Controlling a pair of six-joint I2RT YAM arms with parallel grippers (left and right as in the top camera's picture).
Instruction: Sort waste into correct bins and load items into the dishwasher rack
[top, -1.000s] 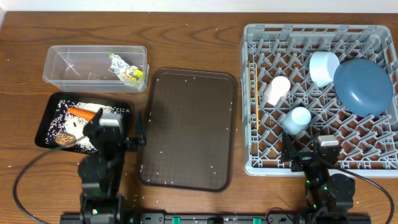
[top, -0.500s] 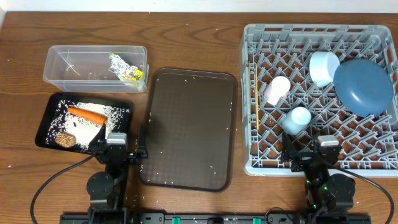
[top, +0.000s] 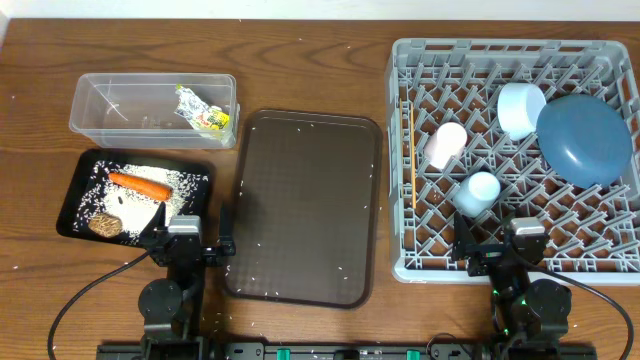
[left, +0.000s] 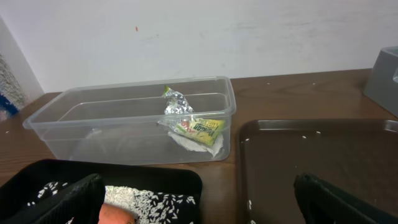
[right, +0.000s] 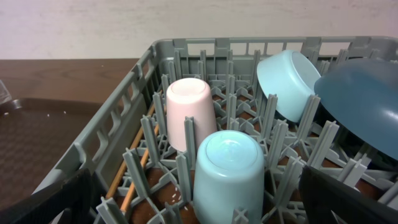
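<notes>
The dishwasher rack fills the right side of the overhead view. Inside it you find the dark blue plate tilted against the pegs at the right. The light blue bowl leans on its side just left of the plate's upper edge. The pink cup and the light blue cup both sit mouth-down near the rack's centre-left. The chopsticks lie along the rack's left wall.

At upper left, the clear tub holds the wrapper, which rests on the paper wad. Directly below it, the black tray holds the carrot, loose rice and the brown lump.

The brown serving tray lies between the bins and the rack, with stray rice grains on it and on the table around it.

The left gripper sits at lower left, between the black tray's lower right corner and the serving tray's left edge. Its jaws are spread wide and hold nothing. The black tray's far rim and the serving tray's corner lie directly ahead of its fingers.

The right gripper sits at the rack's lower edge, with its jaws also spread wide and empty. In the right wrist view, the light blue cup stands directly ahead between the fingers. The pink cup sits behind it, with rack pegs all around.
</notes>
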